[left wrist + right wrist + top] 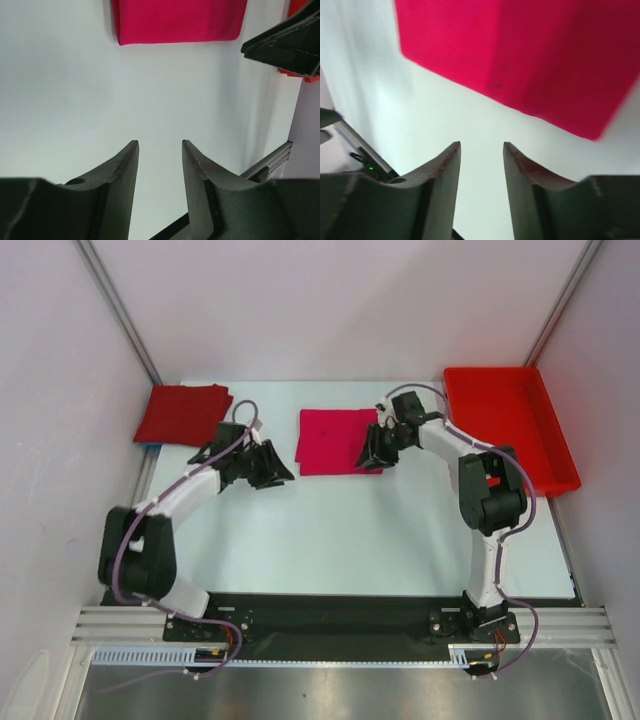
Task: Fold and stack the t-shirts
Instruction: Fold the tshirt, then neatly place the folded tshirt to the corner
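A folded magenta-pink t-shirt [335,440] [177,20] [520,55] lies flat at the table's middle back. A folded crimson t-shirt [183,414] lies at the back left. My left gripper [283,468] [160,145] stands just left of the pink shirt, open, with only bare table between its fingers. My right gripper [366,454] [481,145] is at the pink shirt's right edge, open too, with nothing between its fingers. The shirt's edge lies a little beyond its fingertips.
A rigid red tray [510,425] stands at the back right, beside the right arm's elbow. White walls with metal rails close in the table on both sides. The right gripper's body [285,45] shows at the left wrist view's upper right.
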You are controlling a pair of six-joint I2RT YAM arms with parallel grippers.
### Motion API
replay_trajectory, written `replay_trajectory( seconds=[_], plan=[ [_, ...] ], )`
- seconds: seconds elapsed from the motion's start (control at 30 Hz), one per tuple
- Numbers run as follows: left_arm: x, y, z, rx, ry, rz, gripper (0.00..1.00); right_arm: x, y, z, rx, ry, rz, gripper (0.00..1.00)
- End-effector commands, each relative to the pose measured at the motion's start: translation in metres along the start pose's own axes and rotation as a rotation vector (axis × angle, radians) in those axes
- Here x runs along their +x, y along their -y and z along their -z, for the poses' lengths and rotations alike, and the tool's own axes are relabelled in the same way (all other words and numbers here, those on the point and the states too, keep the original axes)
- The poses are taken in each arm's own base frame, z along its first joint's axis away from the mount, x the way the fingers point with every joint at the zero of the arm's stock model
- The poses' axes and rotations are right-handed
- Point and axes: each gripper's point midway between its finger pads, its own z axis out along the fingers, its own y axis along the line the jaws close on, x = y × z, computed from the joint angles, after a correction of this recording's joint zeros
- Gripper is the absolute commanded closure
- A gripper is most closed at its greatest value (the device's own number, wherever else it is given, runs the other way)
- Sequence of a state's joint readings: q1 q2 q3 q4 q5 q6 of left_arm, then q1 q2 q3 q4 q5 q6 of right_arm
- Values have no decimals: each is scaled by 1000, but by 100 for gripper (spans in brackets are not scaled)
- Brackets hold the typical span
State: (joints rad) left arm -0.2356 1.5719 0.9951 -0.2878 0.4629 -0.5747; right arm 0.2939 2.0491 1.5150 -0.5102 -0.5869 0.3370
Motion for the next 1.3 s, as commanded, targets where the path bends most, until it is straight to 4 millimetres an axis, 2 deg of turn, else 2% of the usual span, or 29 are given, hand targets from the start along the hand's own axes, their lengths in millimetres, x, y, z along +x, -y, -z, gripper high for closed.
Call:
replay_trajectory(
  seconds=[0.0,0.03,0.1,0.13,0.17,0.2,0.23,0.27,0.3,0.33,0.37,0.4,0.47,0.53,0.6,0.63,0.67,0.73,0.83,0.87,0.97,1.07,1.1,1.13,1.23,1.27],
  plan=[
    [-1,-16,42,-93,102,0,54,-12,-27,3,109,39,177,53],
    [0,-15,58,-94,149,-1,52,-11,-33,-1,122,37,199,45],
    [3,-20,73,-107,195,23,44,-9,-49,-11,166,57,304,33],
    [4,-20,88,-123,253,8,41,-12,-54,-13,188,77,360,30],
    [11,-27,94,-156,246,4,39,-12,-61,-15,204,86,416,27],
    [14,-32,99,-182,249,-2,38,0,-75,-23,218,73,554,17],
    [19,-36,101,-201,241,0,37,3,-78,-25,250,81,619,12],
    [24,-35,108,-204,245,-1,37,-3,-79,-25,316,124,703,7],
    [26,-35,111,-203,253,1,36,12,-85,-29,330,101,821,1],
    [32,-39,111,-209,251,11,36,17,-88,-31,336,100,884,0],
    [31,-40,118,-222,291,41,35,11,-88,-31,382,141,939,0],
    [32,-45,119,-248,304,76,31,17,-80,-32,415,127,1027,0],
    [36,-65,126,-334,337,218,21,18,-94,-40,454,207,1169,0],
    [39,-74,127,-348,338,290,20,36,-103,-58,442,207,1355,0],
    [39,-84,133,-370,339,369,20,37,-102,-69,467,207,1410,0],
    [35,-84,137,-373,351,381,20,30,-102,-71,501,211,1407,0],
    [38,-87,142,-395,344,395,19,29,-92,-81,524,187,1419,0],
    [33,-94,155,-432,392,431,19,24,-91,-87,551,208,1449,0],
    [37,-107,163,-493,410,505,15,20,-79,-103,584,159,1476,0],
    [41,-111,163,-509,404,545,15,21,-72,-113,592,135,1480,1],
    [47,-116,156,-516,371,590,15,17,-59,-126,564,104,1477,3],
    [46,-118,151,-509,363,572,16,8,-46,-137,560,75,1436,12],
    [44,-117,149,-500,362,559,16,0,-46,-138,563,85,1406,22],
    [41,-115,148,-488,362,543,16,1,-48,-139,542,77,1394,32],
    [27,-104,138,-403,351,472,16,0,-63,-139,476,87,1370,51],
    [17,-93,134,-335,355,445,16,-1,-64,-139,472,86,1358,56]
  ],
)
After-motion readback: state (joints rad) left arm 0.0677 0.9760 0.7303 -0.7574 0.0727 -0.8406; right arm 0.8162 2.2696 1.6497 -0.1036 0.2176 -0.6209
